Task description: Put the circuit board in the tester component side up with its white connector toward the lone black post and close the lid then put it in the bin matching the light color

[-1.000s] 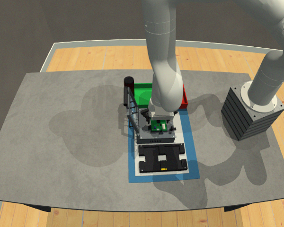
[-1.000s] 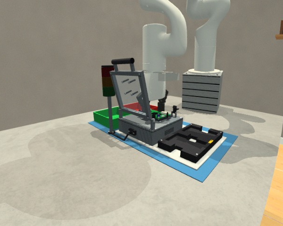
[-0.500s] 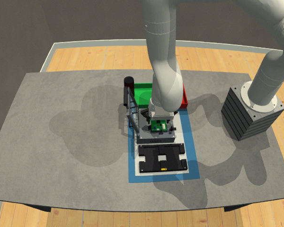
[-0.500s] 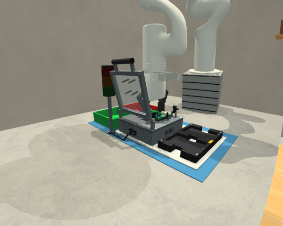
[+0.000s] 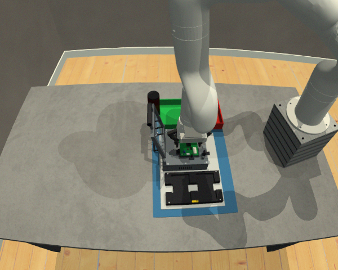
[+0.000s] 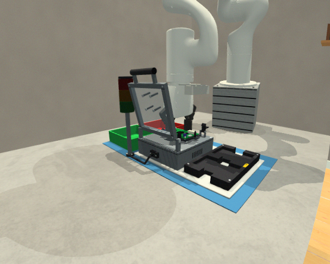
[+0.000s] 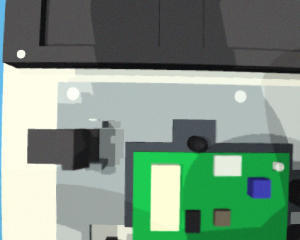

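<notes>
The green circuit board (image 7: 210,195) lies flat in the grey tester (image 5: 186,158), component side up; it also shows in the exterior view (image 6: 187,135). Its white connector (image 7: 165,197) points toward a dark post (image 7: 60,147) standing alone at the tester's side (image 6: 204,127). My gripper (image 6: 179,125) is open and empty, just above the board with one finger on each side. The fingers do not show in the wrist view. The clear lid (image 6: 152,105) stands open, tilted up at the tester's left. The signal tower (image 6: 125,95) looks unlit.
The green bin (image 5: 170,111) and red bin (image 5: 219,117) stand behind the tester, partly hidden by my arm. The black tray (image 5: 194,187) in front holds no board. The lid's black handle (image 6: 143,71) sticks up high. My grey base block (image 5: 300,133) stands at the right.
</notes>
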You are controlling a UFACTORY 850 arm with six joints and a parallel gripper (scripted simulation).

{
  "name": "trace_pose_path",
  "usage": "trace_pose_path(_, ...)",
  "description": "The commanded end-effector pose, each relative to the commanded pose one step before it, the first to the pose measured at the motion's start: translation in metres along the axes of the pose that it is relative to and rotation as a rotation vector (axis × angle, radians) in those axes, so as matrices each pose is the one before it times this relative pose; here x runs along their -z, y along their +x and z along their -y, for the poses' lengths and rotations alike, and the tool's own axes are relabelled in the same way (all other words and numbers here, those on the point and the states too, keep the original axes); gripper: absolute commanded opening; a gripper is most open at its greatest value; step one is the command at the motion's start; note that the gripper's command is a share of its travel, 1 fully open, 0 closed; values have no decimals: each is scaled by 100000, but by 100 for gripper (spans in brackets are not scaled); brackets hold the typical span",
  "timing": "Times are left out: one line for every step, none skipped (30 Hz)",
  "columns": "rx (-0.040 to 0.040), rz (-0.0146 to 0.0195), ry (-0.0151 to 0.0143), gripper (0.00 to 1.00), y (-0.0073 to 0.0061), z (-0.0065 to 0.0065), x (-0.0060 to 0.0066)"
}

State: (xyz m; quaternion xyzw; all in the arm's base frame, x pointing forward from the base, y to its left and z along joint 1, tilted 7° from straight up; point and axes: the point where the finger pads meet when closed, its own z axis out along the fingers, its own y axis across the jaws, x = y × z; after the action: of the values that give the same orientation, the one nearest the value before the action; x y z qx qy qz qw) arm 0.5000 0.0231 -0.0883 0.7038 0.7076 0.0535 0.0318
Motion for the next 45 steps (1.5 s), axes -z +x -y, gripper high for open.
trace_pose_path(2,-6,-137,100,3,-78,45)
trace_pose_path(0,0,0,100,0,0,4)
trace_pose_path(0,0,0,100,0,0,9)
trace_pose_path(0,0,0,100,0,0,18)
trace_pose_path(0,0,0,100,0,0,29)
trace_pose_path(0,0,0,100,0,0,43)
trace_pose_path(0,0,0,100,0,0,0)
trace_pose_path(0,0,0,100,0,0,0)
trace_pose_path(0,0,0,100,0,0,59)
trace_pose_path(0,0,0,100,0,0,77)
trace_pose_path(0,0,0,100,0,0,98)
trace_pose_path(0,0,0,100,0,0,120)
trace_pose_path(0,-1,0,100,0,0,144)
trace_pose_path(0,0,0,100,0,0,170)
trace_pose_path(0,1,0,100,0,1,197)
trace_pose_path(0,-1,0,100,0,-1,226)
trace_pose_path(0,1,0,100,0,1,256)
trace_pose_path(0,-1,0,100,0,-1,287)
trace_pose_path(0,1,0,100,0,0,314)
trace_pose_path(0,0,0,100,0,0,332)
trace_pose_path(0,-1,0,100,0,0,329)
trace_pose_path(0,1,0,100,0,0,334)
trace_pose_path(0,1,0,100,0,0,330)
trace_pose_path(0,0,0,100,0,0,0)
trace_pose_path(0,0,0,100,0,0,0)
trace_pose_path(0,-2,0,100,0,0,317)
trace_pose_path(0,1,0,100,0,0,318)
trace_pose_path(0,0,0,100,0,0,304)
trace_pose_path(0,-2,0,100,0,0,291)
trace_pose_path(0,4,-1,100,-1,1,292)
trace_pose_path(0,-5,1,100,1,0,261)
trace_pose_path(0,4,-1,100,-1,1,268)
trace_pose_path(0,-4,1,100,1,0,238)
trace_pose_path(0,5,-1,100,-1,1,245)
trace_pose_path(0,-7,2,100,2,-1,209)
trace_pose_path(0,5,-1,100,-1,0,219)
trace_pose_path(0,-6,1,100,1,0,192)
trace_pose_path(0,0,0,100,0,0,191)
trace_pose_path(0,5,-1,100,-1,0,188)
trace_pose_path(0,-8,3,100,2,0,160)
trace_pose_path(0,0,0,100,0,0,0)
trace_pose_path(0,0,0,100,0,0,0)
trace_pose_path(0,2,-1,100,-1,0,166)
trace_pose_path(0,5,-2,100,-1,0,161)
trace_pose_path(0,-10,3,100,2,0,136)
